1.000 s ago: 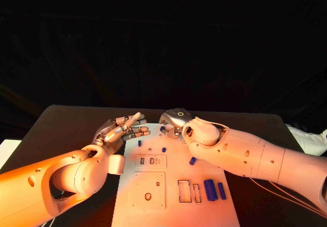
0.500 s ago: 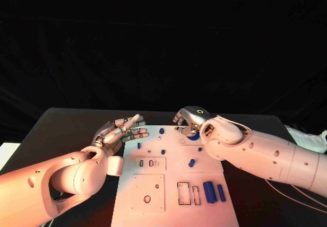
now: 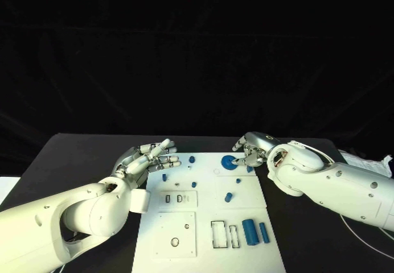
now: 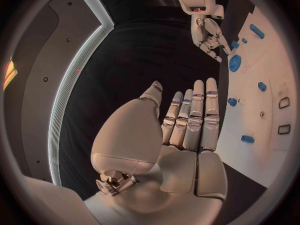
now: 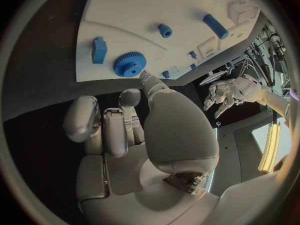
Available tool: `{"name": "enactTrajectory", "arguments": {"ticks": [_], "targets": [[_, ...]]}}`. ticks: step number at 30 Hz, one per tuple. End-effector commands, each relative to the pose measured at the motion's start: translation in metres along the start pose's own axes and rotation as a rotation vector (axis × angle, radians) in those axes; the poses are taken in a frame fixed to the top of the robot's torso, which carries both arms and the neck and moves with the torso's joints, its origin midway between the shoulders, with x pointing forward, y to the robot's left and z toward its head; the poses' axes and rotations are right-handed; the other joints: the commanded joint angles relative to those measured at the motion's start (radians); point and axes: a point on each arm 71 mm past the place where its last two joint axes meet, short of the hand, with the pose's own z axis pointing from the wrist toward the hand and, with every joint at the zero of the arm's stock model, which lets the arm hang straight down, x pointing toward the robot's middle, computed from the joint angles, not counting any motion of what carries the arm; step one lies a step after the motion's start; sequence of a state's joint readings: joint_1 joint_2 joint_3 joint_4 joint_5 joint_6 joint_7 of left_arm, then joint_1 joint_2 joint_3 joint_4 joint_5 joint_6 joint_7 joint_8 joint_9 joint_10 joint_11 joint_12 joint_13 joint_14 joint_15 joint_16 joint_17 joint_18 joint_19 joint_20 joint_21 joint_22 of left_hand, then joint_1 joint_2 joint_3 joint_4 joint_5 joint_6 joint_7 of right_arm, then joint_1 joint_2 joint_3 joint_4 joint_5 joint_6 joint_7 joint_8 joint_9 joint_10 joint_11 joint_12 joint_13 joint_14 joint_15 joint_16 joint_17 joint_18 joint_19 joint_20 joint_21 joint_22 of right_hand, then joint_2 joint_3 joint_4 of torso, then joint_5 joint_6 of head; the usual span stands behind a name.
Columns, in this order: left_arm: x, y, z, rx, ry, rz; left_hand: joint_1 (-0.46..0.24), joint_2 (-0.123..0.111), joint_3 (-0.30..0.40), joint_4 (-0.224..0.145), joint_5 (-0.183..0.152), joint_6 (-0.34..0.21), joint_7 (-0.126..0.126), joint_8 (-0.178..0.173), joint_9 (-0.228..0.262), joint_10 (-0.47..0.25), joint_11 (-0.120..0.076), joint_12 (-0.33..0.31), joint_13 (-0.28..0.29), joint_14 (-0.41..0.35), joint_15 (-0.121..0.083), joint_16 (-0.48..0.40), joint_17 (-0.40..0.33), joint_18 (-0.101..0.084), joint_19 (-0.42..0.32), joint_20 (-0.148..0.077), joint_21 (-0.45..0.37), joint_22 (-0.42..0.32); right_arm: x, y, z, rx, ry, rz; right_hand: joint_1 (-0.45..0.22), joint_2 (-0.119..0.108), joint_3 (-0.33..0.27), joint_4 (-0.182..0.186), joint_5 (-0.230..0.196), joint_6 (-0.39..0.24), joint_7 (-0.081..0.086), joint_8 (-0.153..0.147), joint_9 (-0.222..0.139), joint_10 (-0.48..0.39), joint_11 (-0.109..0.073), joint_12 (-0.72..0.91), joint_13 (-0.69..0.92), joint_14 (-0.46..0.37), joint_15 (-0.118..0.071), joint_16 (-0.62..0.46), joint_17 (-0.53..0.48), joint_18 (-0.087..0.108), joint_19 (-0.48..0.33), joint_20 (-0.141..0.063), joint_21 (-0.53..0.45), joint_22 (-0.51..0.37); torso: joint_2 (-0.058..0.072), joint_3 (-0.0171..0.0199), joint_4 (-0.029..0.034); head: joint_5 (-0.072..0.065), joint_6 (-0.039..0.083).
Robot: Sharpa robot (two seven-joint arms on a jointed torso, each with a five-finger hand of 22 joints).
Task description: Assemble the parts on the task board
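Board point(image 3: 215, 224) sits mid-table, long axis running away from the robot, parts spread over it.

L to R: left hand point(image 3: 148, 161) hovers at the board's left edge near the far end, fingers straight and slightly apart, holding nothing; prob. parked clear so the right can work. Small blue pegs point(image 3: 195, 183) stand just right of it, w/ two slots point(image 3: 175, 199) nearer the robot. Mid-board a loose blue piece point(image 3: 228, 197) lies tilted, not seated. Near end: two rectangular cut-outs point(image 3: 220, 234), then two blue bars point(image 3: 251, 231) lying side by side beside them, likely waiting to go in.

Far right corner: blue gear point(image 3: 228, 161) on the board. Right hand point(image 3: 251, 152) is just beside it, fingers curled down, one fingertip point(image 5: 145, 76) at the gear's rim. Nothing clearly grasped; looks like it's nudging or seating the gear, can't tell which.
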State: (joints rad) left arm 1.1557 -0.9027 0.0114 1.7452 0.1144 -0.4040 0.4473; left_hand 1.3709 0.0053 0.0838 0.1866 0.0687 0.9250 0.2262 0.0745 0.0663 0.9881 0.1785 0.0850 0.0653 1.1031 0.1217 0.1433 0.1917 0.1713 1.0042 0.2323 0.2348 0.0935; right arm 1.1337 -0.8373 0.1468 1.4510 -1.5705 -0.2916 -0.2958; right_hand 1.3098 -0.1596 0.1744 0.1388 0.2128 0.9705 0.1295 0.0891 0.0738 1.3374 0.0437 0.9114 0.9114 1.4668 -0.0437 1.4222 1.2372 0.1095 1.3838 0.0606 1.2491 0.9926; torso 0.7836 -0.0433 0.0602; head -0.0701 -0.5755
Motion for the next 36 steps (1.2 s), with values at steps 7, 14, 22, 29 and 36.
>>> {"name": "enactTrajectory", "arguments": {"ticks": [7,14,22,29,36], "targets": [[0.004,-0.001,0.001,0.009,0.033,-0.017,0.008,0.006,0.001,-0.01,-0.003,0.003,0.0,-0.007,-0.001,-0.003,0.0,-0.006,-0.001,0.005,0.005,-0.008,0.002,0.011,0.005,0.0,-0.007,-0.002,0.014,-0.008,0.005,0.063,0.082,0.041,0.033,0.014,-0.04,0.041,0.003,-0.016,0.007,0.017,0.002,0.02,0.003,0.199,0.221,0.062,0.011,0.039,0.075,-0.015,0.014,0.006,0.04,0.058,0.001,-0.0005,0.0024,-0.006,-0.003],[0.002,0.0,0.002,0.009,0.028,-0.015,0.008,0.006,0.001,-0.01,-0.003,0.003,0.0,-0.007,-0.001,-0.003,0.0,-0.006,-0.001,0.005,0.005,-0.008,0.002,0.011,0.005,0.0,-0.007,-0.002,0.02,-0.005,0.008,0.06,0.086,0.048,0.043,0.02,-0.048,0.053,0.004,-0.015,0.008,0.026,0.003,0.031,0.003,0.243,0.271,0.065,0.012,0.05,0.098,-0.017,0.018,0.008,0.054,0.077,0.0,-0.0039,0.0024,-0.005,-0.008],[0.001,0.001,0.003,0.008,0.026,-0.014,0.008,0.006,0.001,-0.01,-0.003,0.003,0.0,-0.007,-0.001,-0.003,0.0,-0.006,-0.001,0.005,0.005,-0.008,0.002,0.011,0.005,0.0,-0.007,-0.002,0.021,-0.003,0.01,0.057,0.073,0.053,0.046,0.024,-0.05,0.058,0.008,-0.014,0.008,0.03,0.004,0.036,0.004,0.261,0.291,0.067,0.013,0.055,0.108,-0.018,0.019,0.009,0.059,0.084,-0.001,-0.0025,0.0001,-0.005,-0.009],[0.001,0.001,0.003,0.007,0.025,-0.014,0.008,0.006,0.001,-0.01,-0.003,0.003,0.0,-0.007,-0.001,-0.003,0.0,-0.006,-0.001,0.005,0.005,-0.008,0.002,0.011,0.005,0.0,-0.007,-0.002,0.022,0.001,0.011,0.052,0.07,0.054,0.043,0.027,-0.053,0.063,0.009,-0.013,0.008,0.033,0.004,0.037,0.004,0.266,0.298,0.067,0.013,0.057,0.111,-0.019,0.02,0.009,0.061,0.088,0.0,-0.0019,0.0004,-0.005,-0.011],[0.001,0.001,0.004,0.007,0.027,-0.015,0.009,0.008,0.002,-0.013,-0.003,0.004,0.0,-0.007,-0.001,-0.003,0.0,-0.006,-0.001,0.005,0.005,-0.009,0.003,0.011,0.005,0.0,-0.008,-0.002,0.022,0.003,0.012,0.061,0.059,0.031,0.046,0.034,-0.052,0.066,0.008,-0.01,0.008,0.036,0.005,0.037,0.003,0.27,0.304,0.067,0.013,0.059,0.115,-0.019,0.021,0.009,0.064,0.092,0.0,-0.001,0.0006,0.001,-0.012]]}}
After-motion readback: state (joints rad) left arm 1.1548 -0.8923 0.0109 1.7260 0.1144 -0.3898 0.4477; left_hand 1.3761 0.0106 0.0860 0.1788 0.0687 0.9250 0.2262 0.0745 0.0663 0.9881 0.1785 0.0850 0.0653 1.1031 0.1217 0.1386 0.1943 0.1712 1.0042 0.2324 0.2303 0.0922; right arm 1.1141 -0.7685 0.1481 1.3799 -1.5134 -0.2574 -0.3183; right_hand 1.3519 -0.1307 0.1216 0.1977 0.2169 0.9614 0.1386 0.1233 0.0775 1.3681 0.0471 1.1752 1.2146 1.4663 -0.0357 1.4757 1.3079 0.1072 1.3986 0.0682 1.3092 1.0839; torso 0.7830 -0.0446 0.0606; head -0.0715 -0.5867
